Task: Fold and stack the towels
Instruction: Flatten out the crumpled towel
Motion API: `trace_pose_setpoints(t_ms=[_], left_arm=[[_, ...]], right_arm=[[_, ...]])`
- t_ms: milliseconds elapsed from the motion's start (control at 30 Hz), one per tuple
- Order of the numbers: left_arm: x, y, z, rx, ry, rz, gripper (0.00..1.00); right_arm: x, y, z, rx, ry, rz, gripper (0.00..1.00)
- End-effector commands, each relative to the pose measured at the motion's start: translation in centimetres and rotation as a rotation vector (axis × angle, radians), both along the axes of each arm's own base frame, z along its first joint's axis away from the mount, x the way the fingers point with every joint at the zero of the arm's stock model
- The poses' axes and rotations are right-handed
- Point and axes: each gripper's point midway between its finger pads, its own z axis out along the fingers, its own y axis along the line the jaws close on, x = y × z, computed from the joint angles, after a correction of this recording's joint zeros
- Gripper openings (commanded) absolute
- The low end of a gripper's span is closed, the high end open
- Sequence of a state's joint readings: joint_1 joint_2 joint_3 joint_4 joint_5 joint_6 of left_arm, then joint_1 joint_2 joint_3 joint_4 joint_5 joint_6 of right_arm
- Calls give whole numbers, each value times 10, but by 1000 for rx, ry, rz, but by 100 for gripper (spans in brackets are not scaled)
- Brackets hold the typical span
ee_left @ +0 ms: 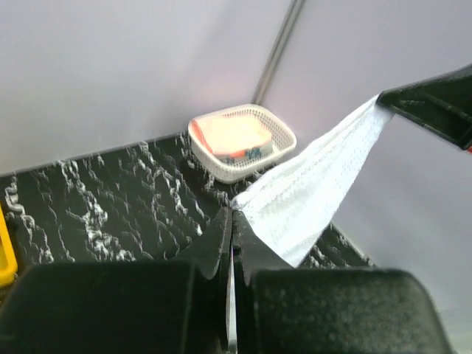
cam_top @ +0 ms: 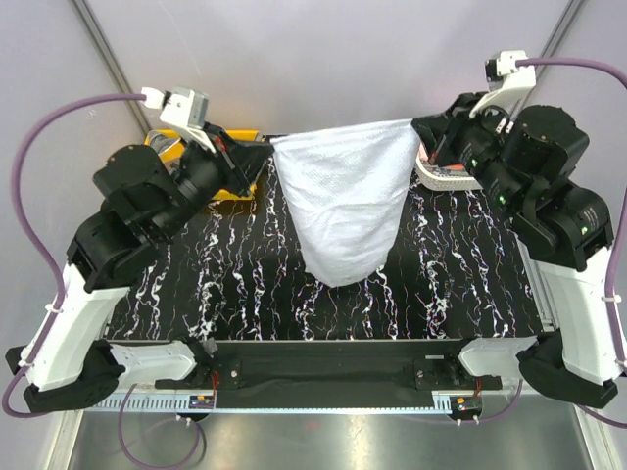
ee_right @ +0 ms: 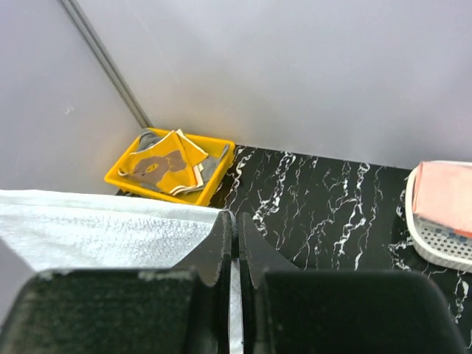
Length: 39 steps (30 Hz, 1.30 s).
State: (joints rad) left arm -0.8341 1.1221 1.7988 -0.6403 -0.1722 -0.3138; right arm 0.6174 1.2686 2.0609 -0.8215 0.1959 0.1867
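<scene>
A: Where's the pale blue textured cloth towel (cam_top: 343, 201)?
B: Upper centre, hanging over the black marbled table (cam_top: 196, 294); your left pincer (cam_top: 263, 155) and right pincer (cam_top: 421, 129) each clamp a top corner; the stretched edge runs left-right.

A towel (cam_top: 343, 201) hangs upper middle of the top view over the table (cam_top: 441, 284), its corners pinched by the left gripper (cam_top: 263, 149) and right gripper (cam_top: 419, 127); a tray (cam_top: 235, 201) of crumpled towels (ee_right: 166, 166) sits upper left, a lattice basket (cam_top: 446, 176) upper right

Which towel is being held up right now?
The pale towel, hung between the left gripper and right gripper; the others lie in the tray and the basket.
</scene>
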Motion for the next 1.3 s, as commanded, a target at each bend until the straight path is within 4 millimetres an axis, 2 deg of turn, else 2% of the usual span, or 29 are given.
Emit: trace_pose_setpoints(t_ms=[0, 100, 133, 200, 233, 267, 333, 367, 400, 433, 467, 500, 533, 567, 600, 633, 667, 700, 733, 867, 967, 1000, 1033, 1067, 1133, 1167, 1200, 1233, 1267], left_arm=[[19, 4, 20, 17, -41, 84, 0], [55, 0, 3, 18, 27, 111, 0], [63, -6, -7, 23, 53, 82, 0], [97, -8, -27, 16, 105, 105, 0], [108, -13, -41, 22, 137, 94, 0], [130, -15, -57, 27, 171, 97, 0], [155, -22, -87, 35, 231, 81, 0], [185, -19, -111, 44, 273, 111, 0], [201, -18, -127, 39, 307, 121, 0], [213, -21, -139, 30, 332, 96, 0], [245, -16, -167, 30, 371, 116, 0], [259, -17, -175, 18, 385, 107, 0], [273, -17, -185, 15, 395, 111, 0], [297, -14, -217, 27, 437, 128, 0], [309, -15, -214, 21, 422, 127, 0], [320, -10, -224, 20, 435, 135, 0], [334, -11, -247, 28, 468, 138, 0], [342, -10, -248, 17, 467, 141, 0], [353, -5, -265, 15, 487, 152, 0], [364, -4, -285, 20, 508, 153, 0], [362, 0, -296, 30, 520, 164, 0], [358, 1, -309, 40, 542, 173, 0], [357, 2, -309, 40, 535, 175, 0], [353, 4, -303, 37, 526, 178, 0], [345, 7, -311, 47, 548, 182, 0], [340, 9, -301, 43, 532, 182, 0], [333, 10, -312, 50, 557, 187, 0], [329, 11, -311, 48, 555, 189, 0], [323, 13, -300, 38, 540, 189, 0]], right_arm=[[23, 4, -5, -82, 1, -47, 0], [53, 11, -28, -124, 39, -85, 0], [65, 22, -38, -127, 57, -51, 0], [97, 12, -67, -129, 125, -71, 0], [117, 20, -85, -123, 159, -44, 0], [135, 12, -107, -134, 202, -65, 0], [172, 18, -146, -139, 260, -48, 0], [186, 19, -168, -142, 296, -39, 0], [204, 7, -182, -132, 314, -66, 0], [228, 14, -215, -123, 368, -42, 0], [242, 12, -226, -106, 383, -37, 0], [255, 11, -239, -86, 405, -43, 0], [277, 7, -273, -89, 451, -56, 0], [289, 7, -275, -79, 442, -60, 0], [297, 7, -284, -71, 450, -61, 0], [311, 5, -307, -74, 476, -76, 0], [318, 7, -302, -64, 459, -77, 0], [323, 9, -306, -55, 463, -76, 0], [329, 7, -318, -58, 478, -89, 0], [334, 14, -321, -37, 471, -65, 0], [330, 15, -325, -35, 489, -55, 0], [328, 16, -327, -30, 491, -48, 0], [325, 15, -318, -21, 478, -49, 0], [319, 15, -328, -22, 503, -47, 0], [311, 14, -319, -13, 490, -41, 0], [305, 15, -328, -19, 514, -39, 0], [301, 14, -328, -18, 518, -40, 0], [296, 14, -320, -13, 507, -35, 0], [288, 12, -329, -18, 531, -33, 0]])
